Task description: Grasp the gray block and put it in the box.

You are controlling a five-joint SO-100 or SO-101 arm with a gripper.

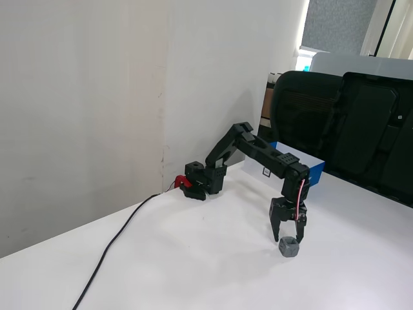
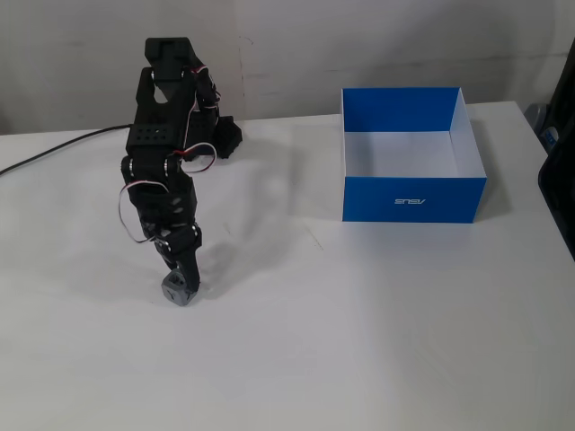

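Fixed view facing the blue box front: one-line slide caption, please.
Gripper lowered onto the gray block on the white table, with the empty blue box off to the right.

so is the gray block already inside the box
No, the gray block sits on the table under the hand, well left of the empty box.

Matte black arm (image 1: 258, 152) of blocky printed segments, mounted on a black base (image 1: 205, 181) with a small red part (image 1: 180, 181) at its side. Rectangular servo housings between the links; rows of small holes on the upper segment's face (image 2: 154, 135) in a fixed view. Thin red and white wires (image 2: 191, 154) looped loosely along the links and beside the wrist. Black two-finger gripper (image 1: 288, 235) with tapered fingers. Black cable (image 1: 116, 240) trailing from the base across the white table (image 1: 193, 258).
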